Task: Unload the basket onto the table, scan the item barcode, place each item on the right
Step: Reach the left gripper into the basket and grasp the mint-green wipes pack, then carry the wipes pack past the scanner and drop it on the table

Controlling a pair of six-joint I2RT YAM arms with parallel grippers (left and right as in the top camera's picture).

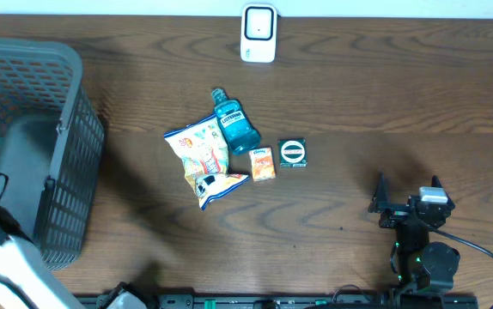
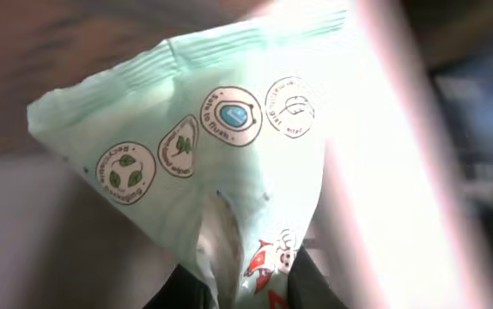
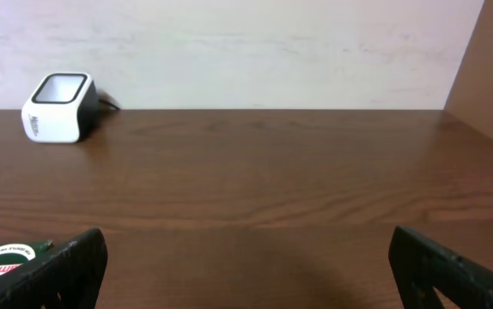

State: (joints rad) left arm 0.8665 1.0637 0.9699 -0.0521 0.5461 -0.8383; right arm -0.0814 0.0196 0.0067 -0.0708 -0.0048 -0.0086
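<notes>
A pale green pouch (image 2: pixel 229 146) with round printed badges fills the left wrist view. My left gripper (image 2: pixel 246 290) is shut on its lower edge, with the dark fingers (image 2: pixel 195 296) pinching the film. In the overhead view the left arm (image 1: pixel 2 262) reaches over the grey basket (image 1: pixel 66 146) at the far left, and its gripper is mostly cut off by the frame edge. The white barcode scanner (image 1: pixel 258 33) stands at the back centre, also seen as the scanner (image 3: pixel 57 107). My right gripper (image 1: pixel 408 190) rests at the front right, open and with nothing in it (image 3: pixel 246 257).
On the table's middle lie a snack bag (image 1: pixel 197 150), a blue mouthwash bottle (image 1: pixel 234 124), a small orange box (image 1: pixel 263 163) and a dark box with a round green label (image 1: pixel 293 153). The basket takes up the left side.
</notes>
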